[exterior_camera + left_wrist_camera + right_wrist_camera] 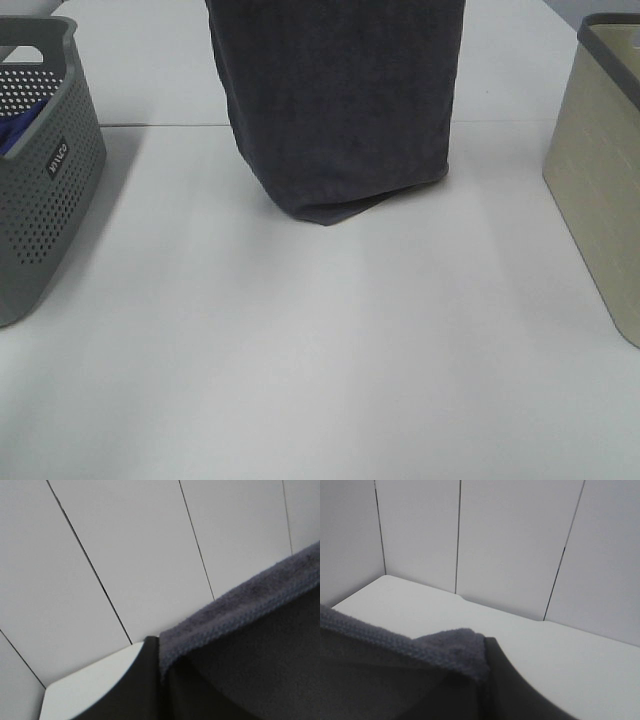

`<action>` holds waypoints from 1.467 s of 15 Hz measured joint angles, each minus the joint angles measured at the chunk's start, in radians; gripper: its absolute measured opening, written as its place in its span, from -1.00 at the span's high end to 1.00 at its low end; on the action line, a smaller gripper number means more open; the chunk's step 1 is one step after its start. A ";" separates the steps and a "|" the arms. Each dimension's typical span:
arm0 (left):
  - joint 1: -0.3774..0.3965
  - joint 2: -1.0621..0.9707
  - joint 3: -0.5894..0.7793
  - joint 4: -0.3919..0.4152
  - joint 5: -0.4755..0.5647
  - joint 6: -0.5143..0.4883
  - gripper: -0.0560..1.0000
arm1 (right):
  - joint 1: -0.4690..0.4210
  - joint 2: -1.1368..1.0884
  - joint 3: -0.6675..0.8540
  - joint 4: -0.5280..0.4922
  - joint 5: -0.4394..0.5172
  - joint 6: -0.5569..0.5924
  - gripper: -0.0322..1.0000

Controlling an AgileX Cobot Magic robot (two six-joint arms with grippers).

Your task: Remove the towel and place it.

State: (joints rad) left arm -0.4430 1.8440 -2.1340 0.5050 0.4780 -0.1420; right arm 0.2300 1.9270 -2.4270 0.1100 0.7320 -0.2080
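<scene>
The dark charcoal-grey towel [340, 110] hangs down from above the top edge of the exterior view at the back middle of the table. Its lower fold sits at or just above the white tabletop [320, 350]. Neither gripper shows in the exterior view. In the left wrist view my left gripper [161, 667] is shut on a hemmed top corner of the towel [260, 645]. In the right wrist view my right gripper [482, 680] is shut on the other top corner of the towel [395, 670]. The white tag is not visible.
A grey perforated basket [40, 180] stands at the left edge with a blue cloth [15, 130] inside. A beige basket [600, 170] with a dark rim stands at the right edge. White panelled walls [510, 540] rise behind the table.
</scene>
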 joint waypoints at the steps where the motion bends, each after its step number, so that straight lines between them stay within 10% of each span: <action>1: 0.008 0.044 -0.047 0.036 -0.039 -0.036 0.89 | -0.003 0.042 -0.052 -0.001 -0.024 -0.008 0.91; 9: 0.084 0.320 -0.339 0.094 -0.403 -0.138 0.89 | -0.004 0.148 -0.111 0.037 -0.459 -0.045 0.91; 15: 0.128 0.378 -0.365 0.093 -0.465 -0.139 0.89 | -0.015 0.199 -0.111 0.065 -0.451 -0.058 0.91; 17: 0.130 0.378 -0.370 0.078 -0.418 -0.139 0.89 | -0.015 0.199 -0.111 0.072 -0.414 -0.069 0.91; 22: 0.068 0.345 -0.370 -0.044 0.097 0.001 0.89 | -0.015 0.189 -0.111 0.090 -0.113 -0.053 0.91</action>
State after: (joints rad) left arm -0.3750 2.1890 -2.5040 0.4610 0.5750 -0.1410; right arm 0.2150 2.1160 -2.5380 0.2000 0.6190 -0.2610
